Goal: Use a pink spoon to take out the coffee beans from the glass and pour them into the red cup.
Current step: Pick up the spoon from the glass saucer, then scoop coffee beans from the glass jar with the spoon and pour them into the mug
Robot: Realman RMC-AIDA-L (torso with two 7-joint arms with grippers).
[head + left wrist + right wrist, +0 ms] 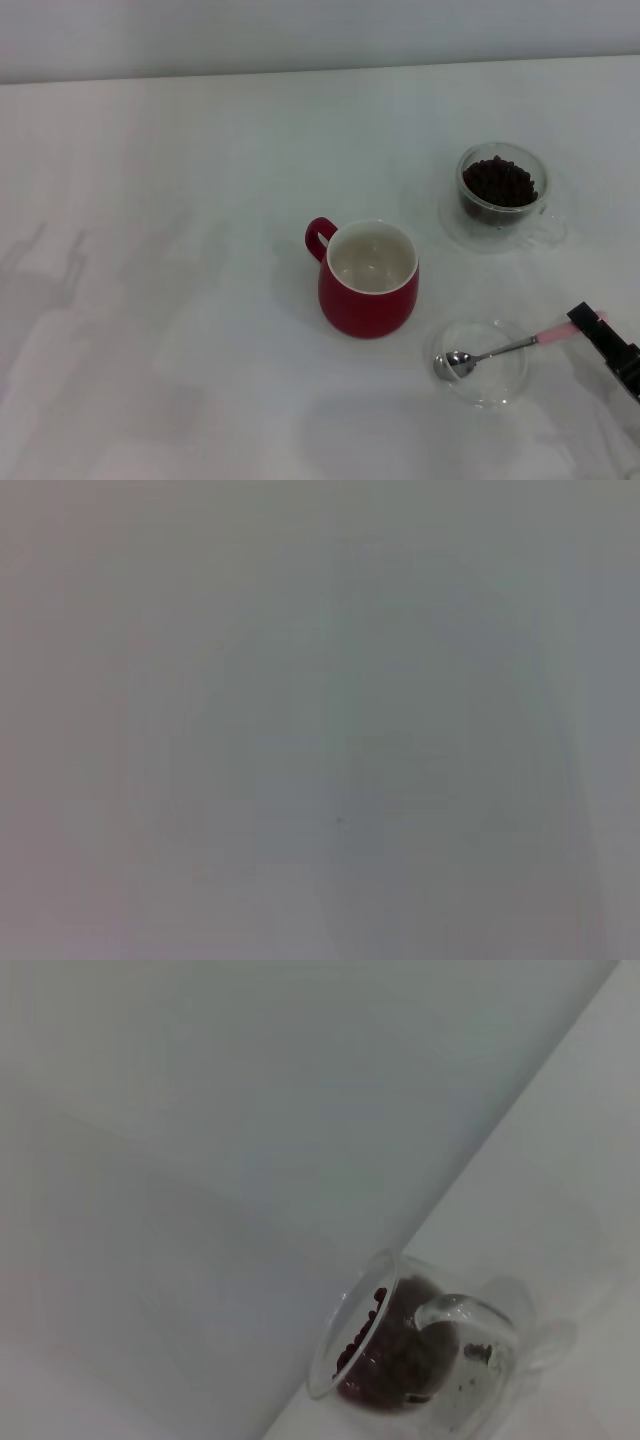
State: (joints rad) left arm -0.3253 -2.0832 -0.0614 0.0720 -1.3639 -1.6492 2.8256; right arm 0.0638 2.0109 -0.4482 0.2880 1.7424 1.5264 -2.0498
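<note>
The red cup [368, 290] stands upright at the middle of the white table, white inside, its loop handle to the far left. The glass [463, 178] with a heap of coffee beans [498, 181] stands at the far right; the right wrist view also shows the glass [335, 1345] and its beans [385, 1360]. The pink spoon [500, 350] lies with its metal bowl in a shallow clear dish and its pink handle pointing right. My right gripper [592, 322] is at the handle's end, at the right edge. My left gripper is out of view.
The shallow clear glass dish [508, 388] sits to the near right of the red cup. A pale wall runs along the table's far edge. The left wrist view shows only a plain grey surface.
</note>
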